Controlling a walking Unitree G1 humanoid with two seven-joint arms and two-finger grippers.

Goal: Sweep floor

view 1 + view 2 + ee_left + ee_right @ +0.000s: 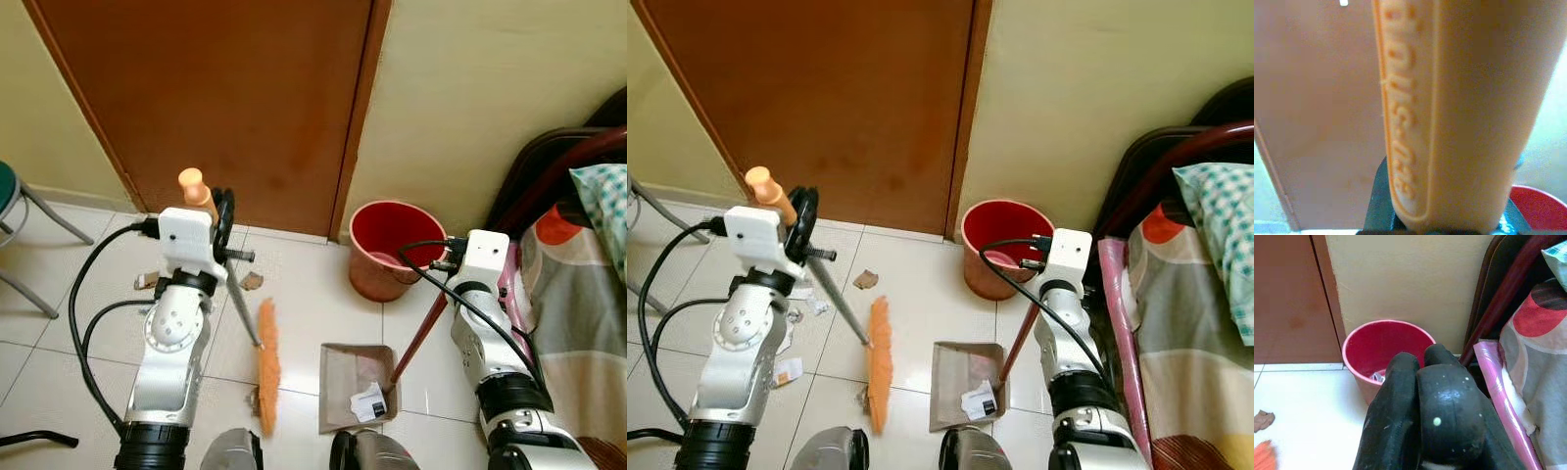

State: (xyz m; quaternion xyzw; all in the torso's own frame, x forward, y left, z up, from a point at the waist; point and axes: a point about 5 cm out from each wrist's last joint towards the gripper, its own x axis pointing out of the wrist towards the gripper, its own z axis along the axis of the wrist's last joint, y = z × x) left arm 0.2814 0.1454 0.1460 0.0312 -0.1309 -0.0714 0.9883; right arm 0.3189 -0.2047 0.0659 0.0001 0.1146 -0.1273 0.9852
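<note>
One dustpan [348, 377] lies on the tiled floor [304, 284] nearest the robot, holding a scrap of paper [368, 401]; the right hand [1420, 416] is clenched on its red-brown handle [419, 338]. Just beside it lies one orange broom [266, 364], bristles on the tiles, its orange grip [1459, 112] grasped in the left hand [220, 220]. A few scraps [251, 281] lie near the brown door [225, 98]. One red bucket [392, 245] stands by the wall, beside one bed [578, 284].
</note>
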